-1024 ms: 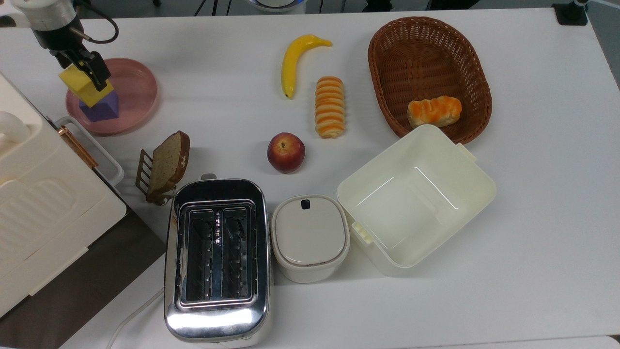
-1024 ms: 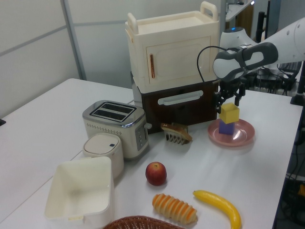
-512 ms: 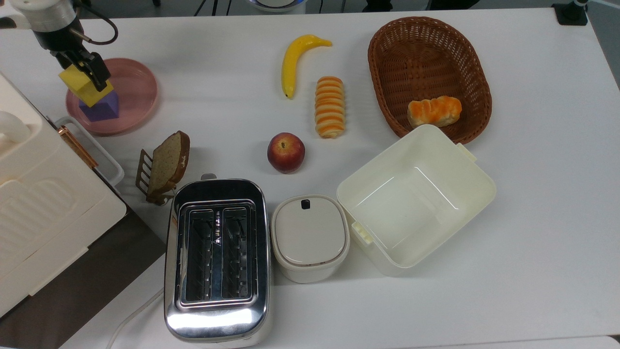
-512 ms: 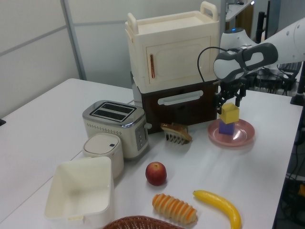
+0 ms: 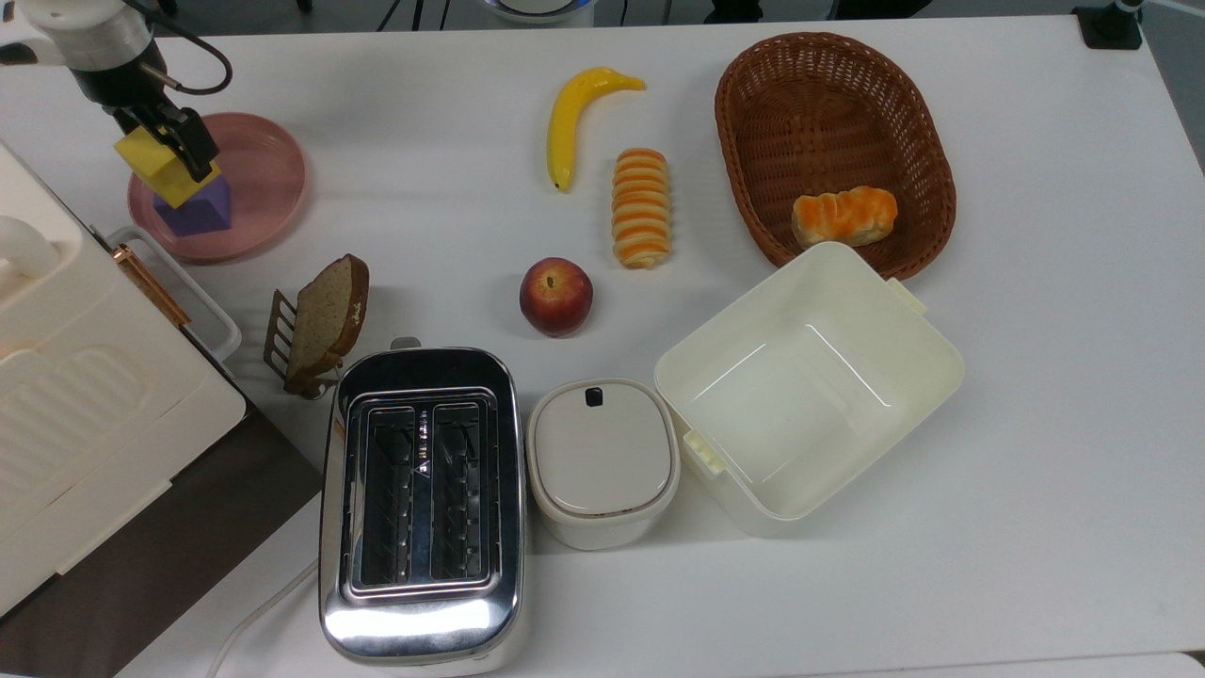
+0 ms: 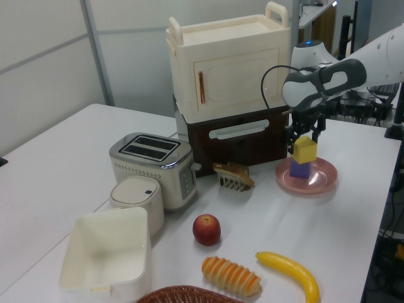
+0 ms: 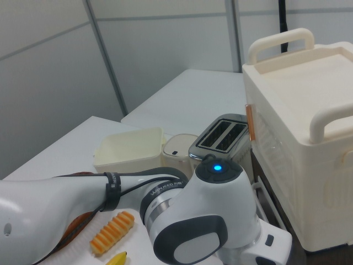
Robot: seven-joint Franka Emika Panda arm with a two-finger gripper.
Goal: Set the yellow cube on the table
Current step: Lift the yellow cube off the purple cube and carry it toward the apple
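Note:
My gripper is open at the yellow cube, its dark fingers not clamped on it. In the left view the yellow cube rests directly on a purple cube. The purple cube stands on a round pink plate at the top view's upper left. The white table spreads around the plate.
A cream cabinet on a dark base stands close beside the plate. A bread slice in a rack, toaster, lidded pot, cream bin, apple, banana, striped roll and wicker basket occupy the table.
The gripper and the yellow cube are practically where they were, over the purple cube. Nothing else moved either.

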